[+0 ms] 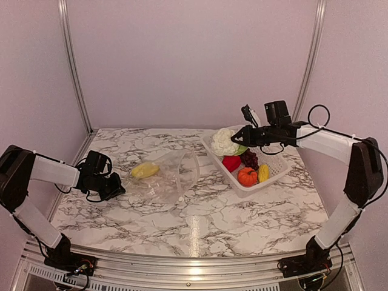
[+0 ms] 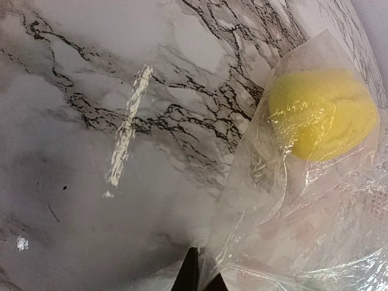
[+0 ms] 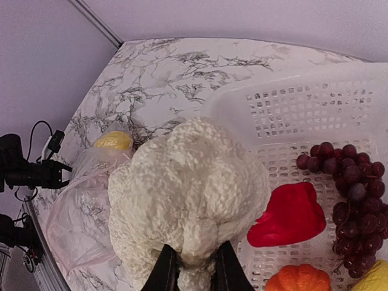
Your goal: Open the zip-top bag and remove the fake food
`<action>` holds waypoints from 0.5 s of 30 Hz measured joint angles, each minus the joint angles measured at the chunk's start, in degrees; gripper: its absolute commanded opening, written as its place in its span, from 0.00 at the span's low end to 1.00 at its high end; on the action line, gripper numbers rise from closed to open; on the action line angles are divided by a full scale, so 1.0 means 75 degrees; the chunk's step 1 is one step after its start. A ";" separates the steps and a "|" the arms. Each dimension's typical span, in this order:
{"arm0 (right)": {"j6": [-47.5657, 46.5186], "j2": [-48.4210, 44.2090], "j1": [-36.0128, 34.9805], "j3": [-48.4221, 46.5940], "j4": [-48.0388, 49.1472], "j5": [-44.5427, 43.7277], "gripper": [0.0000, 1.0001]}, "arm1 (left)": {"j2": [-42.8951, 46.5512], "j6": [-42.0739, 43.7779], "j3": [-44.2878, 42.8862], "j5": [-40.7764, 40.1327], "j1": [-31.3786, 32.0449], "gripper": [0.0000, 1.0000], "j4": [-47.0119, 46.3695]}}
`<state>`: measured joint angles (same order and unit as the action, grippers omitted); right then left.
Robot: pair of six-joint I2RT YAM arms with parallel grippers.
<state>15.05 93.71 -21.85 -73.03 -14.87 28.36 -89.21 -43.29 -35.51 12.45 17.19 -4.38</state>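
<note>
Right gripper [image 3: 194, 274] is clenched on the stalk end of the cream-white cauliflower [image 3: 188, 194], held at the far-left corner of the white basket [image 3: 315, 79]. It is still held above the basket floor.

Left gripper [image 2: 198, 280] is clamped shut on an edge of the zip-top bag [image 1: 173, 176]. The bag lies on the marble table [image 1: 212, 218], left of the basket. One yellow piece [image 1: 145, 170] is seen inside the bag, at its left end, near the left gripper.

Red pepper [image 3: 288, 215], grape bunch [image 3: 345, 188] and orange piece [image 1: 247, 176] are already in the basket.

Step judged: cauliflower drop-off. Done well if:
- the cauliflower is lowered onto bare basket floor in the far-left corner, inside the rim and clear of the pepper
- the jaws are released only once it is low, since it is rounded and a roll is likely from any height
- the retreat is made straight up, so the lattice is not snagged
- the bag pinch is kept on the left side, so the mouth is placed for the yellow piece.
</note>
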 measured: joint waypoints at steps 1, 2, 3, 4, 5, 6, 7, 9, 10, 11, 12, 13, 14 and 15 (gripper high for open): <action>0.0003 0.0050 0.0213 0.0000 0.0006 -0.0079 0.08 | 0.0000 0.0003 0.0000 0.0003 0.0000 0.00 0.0000; 0.0012 0.0122 0.0396 -0.0009 0.0009 -0.0143 0.08 | -0.0003 0.0003 0.0000 0.0003 0.0000 0.00 0.0000; 0.0015 0.0210 0.0522 -0.0035 0.0009 -0.0210 0.09 | -0.0003 0.0003 0.0000 0.0006 0.0000 0.00 0.0000; 0.0017 0.0364 0.0670 -0.0105 0.0003 -0.0291 0.11 | -0.0003 0.0003 -0.0003 0.0009 0.0000 0.00 0.0000; 0.0015 0.0562 0.0781 -0.0207 0.0006 -0.0402 0.12 | -0.0006 0.0003 -0.0003 0.0012 0.0000 0.00 0.0000; 0.0009 0.0781 0.0860 -0.0321 0.0009 -0.0507 0.16 | -0.0012 0.0003 -0.0003 0.0015 0.0000 0.00 -0.0003; -0.0003 0.0982 0.0901 -0.0423 0.0003 -0.0592 0.22 | -0.0026 0.0003 -0.0003 0.0017 0.0000 0.00 -0.0003; -0.0050 0.1425 0.0921 -0.0685 -0.0044 -0.0743 0.37 | -0.0052 0.0003 -0.0003 0.0041 0.0000 0.00 -0.0003; -0.0055 0.1600 0.0921 -0.0801 -0.0073 -0.0790 0.48 | -0.0064 0.0006 -0.0003 0.0058 0.0000 0.00 -0.0003; -0.0117 0.1810 0.0921 -0.0947 -0.0099 -0.0860 0.55 | -0.0073 0.0006 -0.0003 0.0076 0.0000 0.00 -0.0003; -0.0131 0.1926 0.0921 -0.1026 -0.0108 -0.0915 0.58 | -0.0076 0.0012 -0.0003 0.0085 0.0000 0.00 -0.0003; -0.0219 0.2031 0.0921 -0.1134 -0.0119 -0.0959 0.60 | -0.0076 0.0029 -0.0003 0.0099 -0.0003 0.00 -0.0003; -0.0262 0.2092 0.0924 -0.1274 -0.0160 -0.0985 0.63 | -0.0073 0.0041 -0.0003 0.0117 -0.0003 0.00 -0.0003; -0.0294 0.2107 0.0924 -0.1367 -0.0201 -0.1032 0.65 | -0.0073 0.0058 -0.0003 0.0137 -0.0003 0.00 -0.0003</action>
<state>12.84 109.51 -14.92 -83.29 -16.38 20.62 -89.76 -42.85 -35.53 13.47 17.17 -4.40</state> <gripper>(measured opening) 0.592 0.002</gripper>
